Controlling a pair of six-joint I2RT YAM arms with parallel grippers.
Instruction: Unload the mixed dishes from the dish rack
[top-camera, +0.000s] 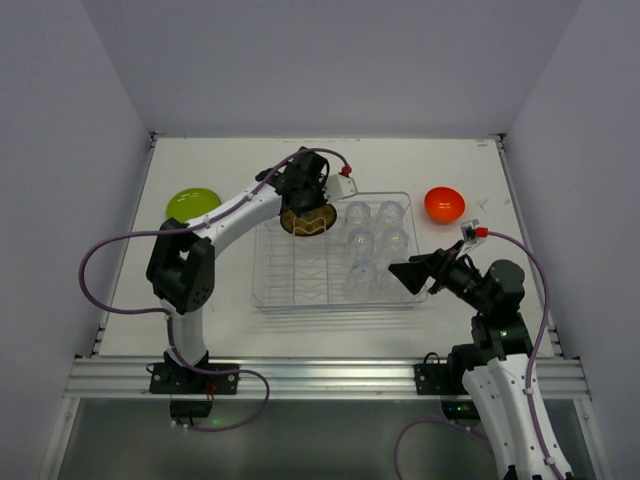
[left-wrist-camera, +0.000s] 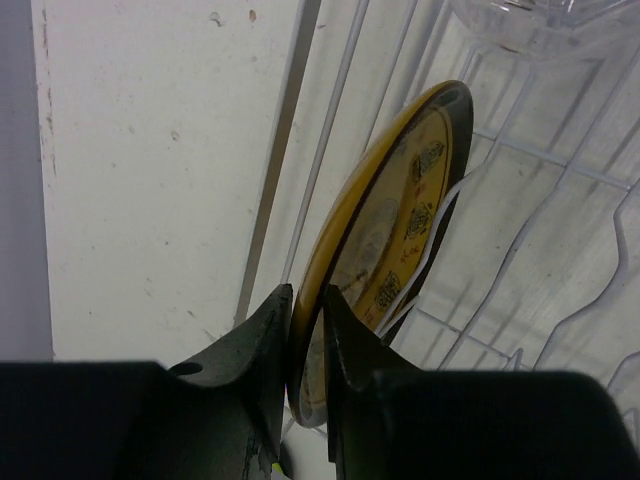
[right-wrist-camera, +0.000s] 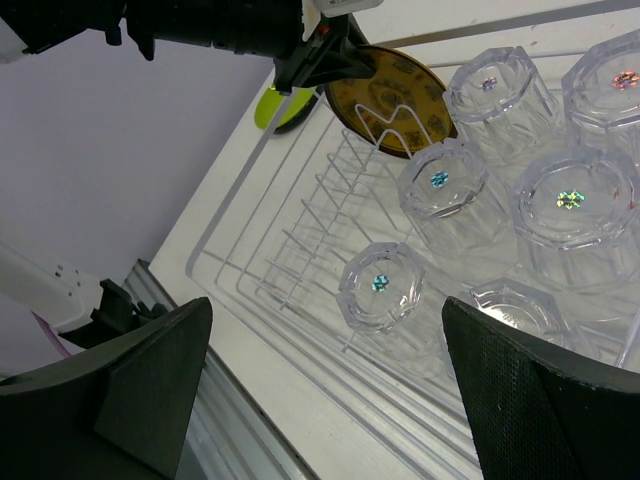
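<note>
The clear dish rack (top-camera: 275, 290) sits mid-table. A yellow plate (top-camera: 307, 221) with a dark rim stands on edge in its far left slots. My left gripper (top-camera: 303, 205) is shut on that plate; in the left wrist view the two fingers (left-wrist-camera: 270, 330) pinch the rim of the plate (left-wrist-camera: 400, 220). Several clear glass cups (top-camera: 372, 243) stand upside down in the rack's right half. The orange bowl (top-camera: 444, 203) rests on the table right of the rack. My right gripper (top-camera: 405, 272) hovers open over the rack's near right corner, above a cup (right-wrist-camera: 380, 285), holding nothing.
A lime green dish (top-camera: 192, 204) lies on the table left of the rack. Grey walls close in the table on three sides. An aluminium rail (top-camera: 320, 375) runs along the near edge by the arm bases.
</note>
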